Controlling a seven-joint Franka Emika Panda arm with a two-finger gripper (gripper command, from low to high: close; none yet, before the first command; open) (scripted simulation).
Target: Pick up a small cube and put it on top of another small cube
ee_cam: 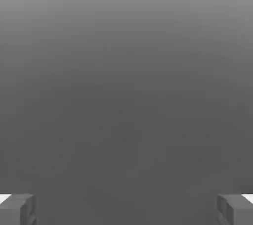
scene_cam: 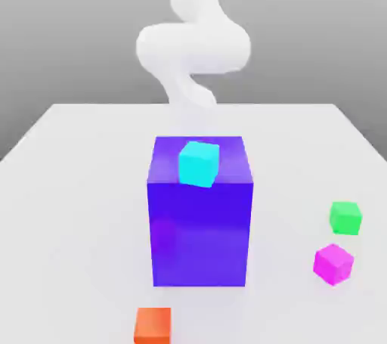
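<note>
The small magenta-pink cube [scene_cam: 333, 263] rests on the white table at the exterior view's right, near the front. Just behind it, a short gap away, sits the small green cube [scene_cam: 345, 217] of about the same size. My gripper [ee_cam: 126, 209] is open in the hand view, its two grey fingertips [ee_cam: 18, 209] standing far apart with nothing between them and only grey background ahead. The white arm [scene_cam: 193, 40] rises behind the table's middle, well away from both cubes.
A big blue-violet block [scene_cam: 199, 214] stands mid-table with a small cyan cube [scene_cam: 199, 163] on its top front edge. A small orange cube [scene_cam: 153, 325] lies at the front edge. The white table [scene_cam: 68, 206] spreads to both sides.
</note>
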